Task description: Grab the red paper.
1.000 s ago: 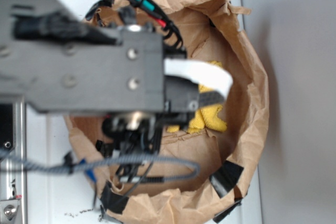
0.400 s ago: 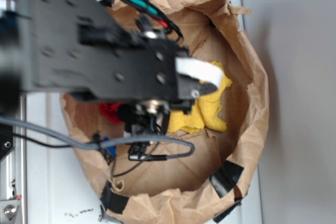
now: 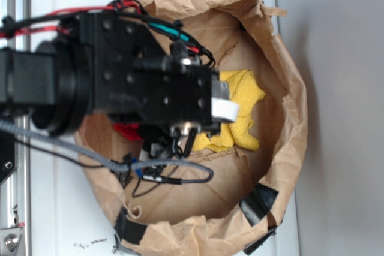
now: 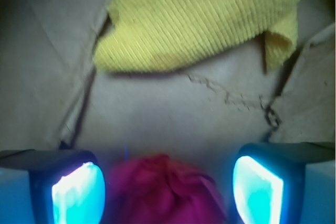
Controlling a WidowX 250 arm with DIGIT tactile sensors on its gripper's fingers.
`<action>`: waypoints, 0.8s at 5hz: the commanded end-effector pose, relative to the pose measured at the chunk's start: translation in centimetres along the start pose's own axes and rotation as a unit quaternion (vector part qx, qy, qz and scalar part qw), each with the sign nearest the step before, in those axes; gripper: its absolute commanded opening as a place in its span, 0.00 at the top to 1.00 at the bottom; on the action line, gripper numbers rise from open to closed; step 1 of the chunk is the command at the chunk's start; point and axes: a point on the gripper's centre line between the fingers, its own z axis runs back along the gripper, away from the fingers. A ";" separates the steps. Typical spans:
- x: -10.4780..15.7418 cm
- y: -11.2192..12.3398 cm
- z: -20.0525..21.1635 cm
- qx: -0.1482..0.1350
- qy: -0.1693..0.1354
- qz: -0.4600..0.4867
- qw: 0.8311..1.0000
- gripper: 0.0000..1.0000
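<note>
White tabletop (image 3: 66, 208) under big brown paper bag (image 3: 288, 88), rim rolled down for top access. Gripper (image 4: 167, 190) lowered inside, fingers (image 4: 79, 192) spread wide — straddling red paper (image 4: 165, 190) on bag floor, not yet clamped. Yellow cloth (image 4: 199, 19) just beyond, clear of pads — only paper bracketed.

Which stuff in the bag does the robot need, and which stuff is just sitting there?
Needed:
red paper, lying between the open pincer fingers

Just lying about:
yellow cloth
brown paper bag, which holds both
</note>
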 end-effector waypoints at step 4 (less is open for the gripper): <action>-1.5 -3.6 -2.8 0.015 0.014 -0.008 1.000 1.00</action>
